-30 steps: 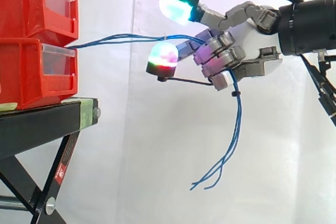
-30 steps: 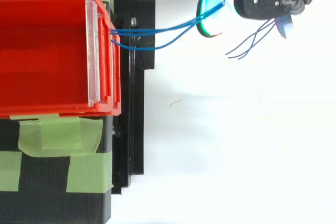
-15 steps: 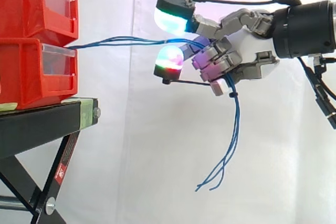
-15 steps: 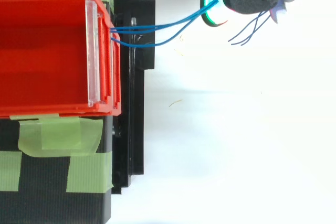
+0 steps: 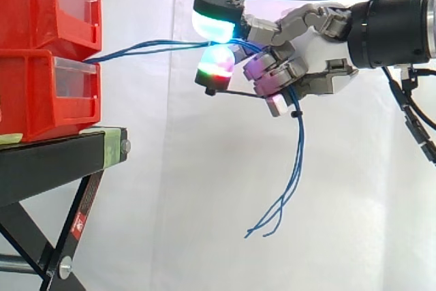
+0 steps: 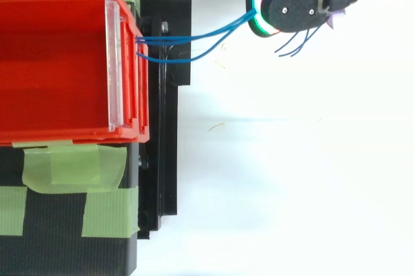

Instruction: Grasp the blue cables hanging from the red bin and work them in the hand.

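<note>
Thin blue cables (image 5: 153, 48) run from the front of the lower red bin (image 5: 41, 93) rightward into my hand (image 5: 317, 56). My fingers are curled round them, and a glowing fingertip (image 5: 216, 18) sits above the strands with another just below. Past the grip the loose ends (image 5: 289, 182) hang down and fan out near the bottom. From above, the cables (image 6: 194, 37) leave the red bin (image 6: 58, 63) and rise toward the hand (image 6: 294, 4) at the upper right.
Two red bins are stacked on a black stand (image 5: 54, 158) with green tape (image 6: 71, 166) on its top. A white curtain hangs behind. Open space lies below and right of the stand.
My hand has moved up and slightly toward the bins with the cables in it. The hanging ends have swung left a little.
</note>
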